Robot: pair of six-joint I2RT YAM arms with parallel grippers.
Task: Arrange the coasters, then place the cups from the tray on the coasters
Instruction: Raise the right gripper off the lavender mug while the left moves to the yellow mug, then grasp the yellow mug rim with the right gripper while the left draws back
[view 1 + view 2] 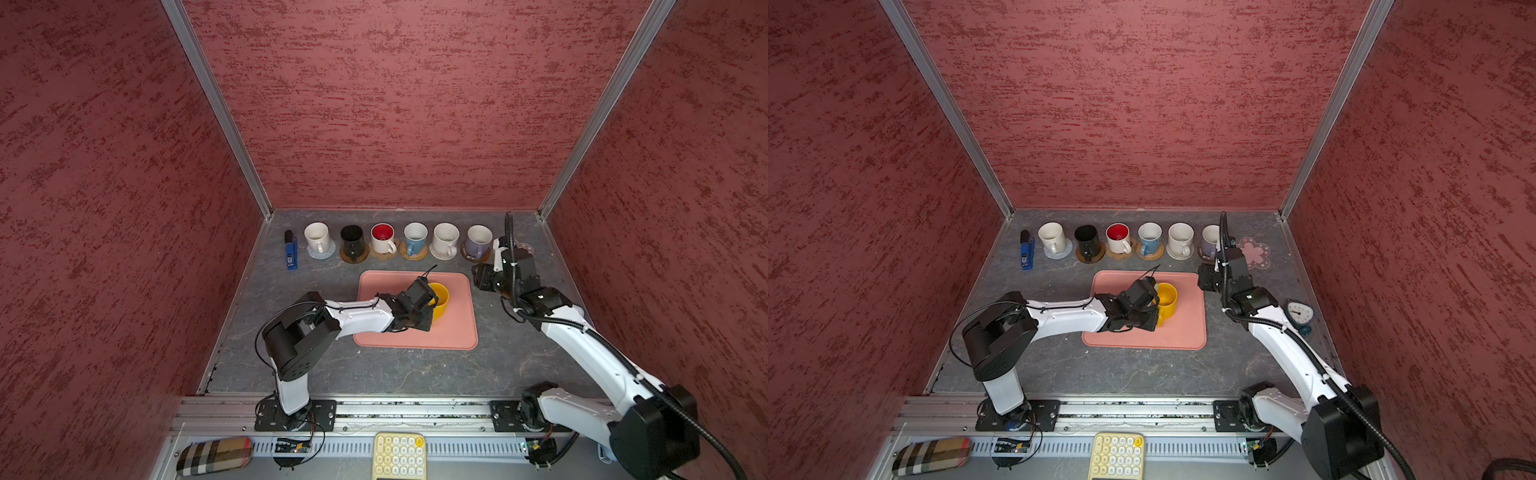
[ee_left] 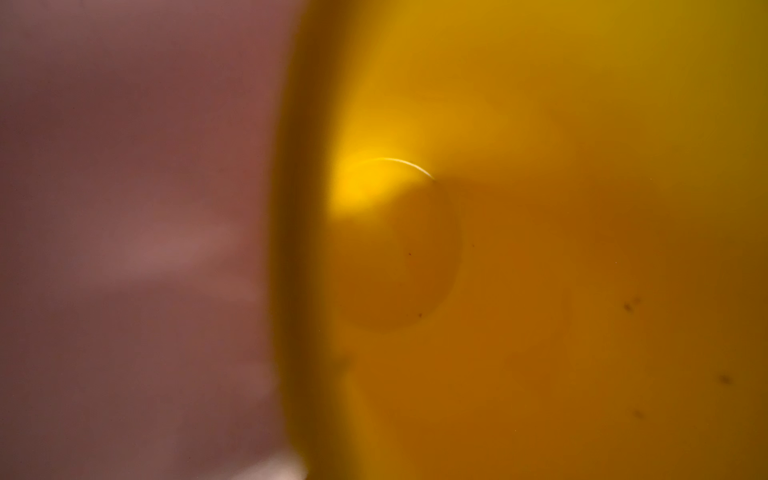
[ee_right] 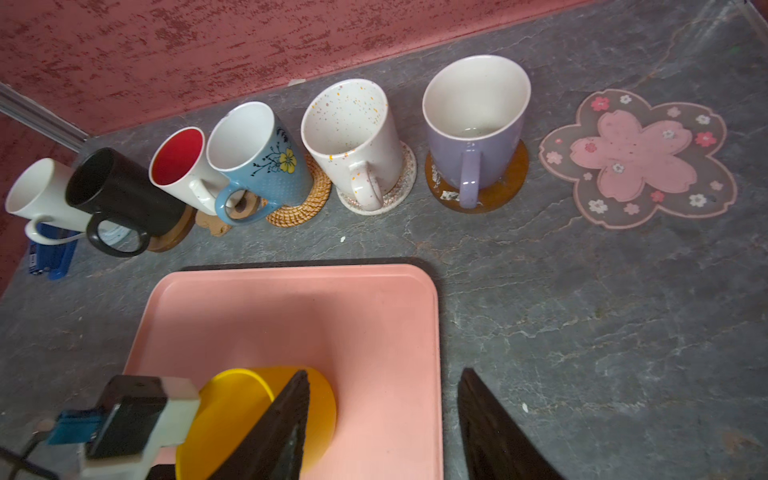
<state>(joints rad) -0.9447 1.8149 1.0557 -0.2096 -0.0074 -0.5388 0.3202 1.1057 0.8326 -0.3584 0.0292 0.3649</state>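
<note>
The left gripper (image 1: 429,311) is clamping narrowly on the rim of the yellow mug (image 1: 440,296), which is sitting on the pink tray (image 1: 457,332) in the middle of the table (image 1: 374,370). The right gripper (image 3: 386,432) is hovering wide and empty by the tray's back right corner. Six other mugs (image 3: 353,137) are standing on coasters (image 3: 299,203) along the table's back edge. The flower coaster (image 3: 636,158) is lying bare near the back right corner.

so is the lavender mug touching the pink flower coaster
Apart. The right wrist view shows bare grey table between the lavender mug on its brown coaster and the flower coaster.
</note>
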